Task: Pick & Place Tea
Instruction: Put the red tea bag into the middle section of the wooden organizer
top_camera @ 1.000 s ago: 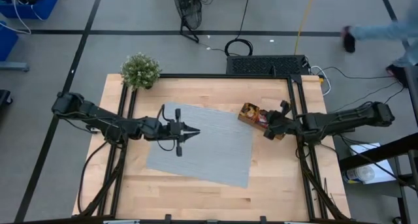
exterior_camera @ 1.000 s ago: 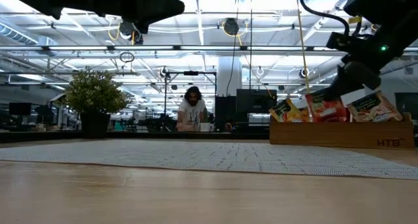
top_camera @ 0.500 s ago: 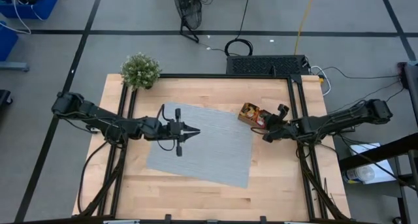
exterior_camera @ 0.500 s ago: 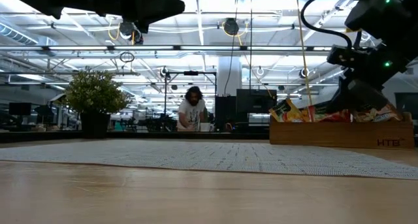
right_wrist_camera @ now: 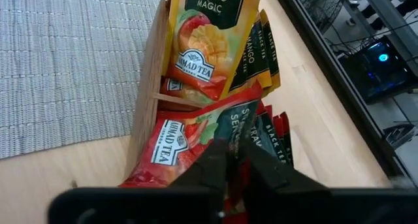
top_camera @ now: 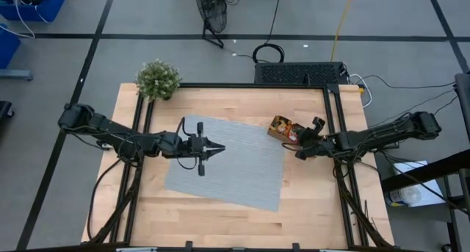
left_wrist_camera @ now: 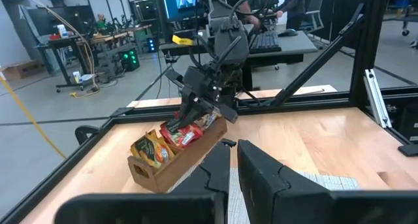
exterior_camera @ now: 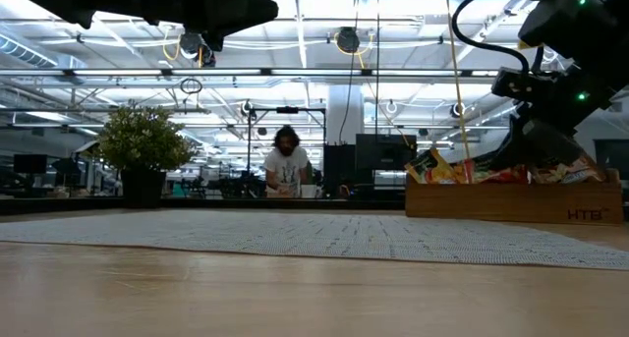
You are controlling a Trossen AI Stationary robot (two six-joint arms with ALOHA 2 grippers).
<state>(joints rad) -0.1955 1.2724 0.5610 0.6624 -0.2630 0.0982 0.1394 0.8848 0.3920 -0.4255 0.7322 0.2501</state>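
On the wooden table (top_camera: 220,208) we list a grey mat (top_camera: 235,164) lying at its middle, a small potted plant (top_camera: 157,78) at the far left corner, and a wooden tray (top_camera: 286,131) just off the mat's far right corner. The tray (right_wrist_camera: 147,113) holds the tea sachets (right_wrist_camera: 202,41) standing on edge in its compartments: orange-yellow mango ones in one compartment, red ones (right_wrist_camera: 189,142) in the next, dark ones packed behind them. In the low view the tray (exterior_camera: 511,199) stands at the right with sachets (exterior_camera: 442,167) showing above its rim, and a person (exterior_camera: 285,165) is at a bench in the room beyond. We note the right gripper (top_camera: 299,143) down over the tray; in its own wrist view its fingers (right_wrist_camera: 212,165) stand nearly together, tips among the red sachets, and we cannot tell whether they are clamped on one. The left wrist view shows the right gripper (left_wrist_camera: 196,113) at the tray's sachets. We record the left gripper (top_camera: 214,147) hanging above the mat's left half, its fingers (left_wrist_camera: 258,168) drawn together with nothing between them, well apart from the tray.
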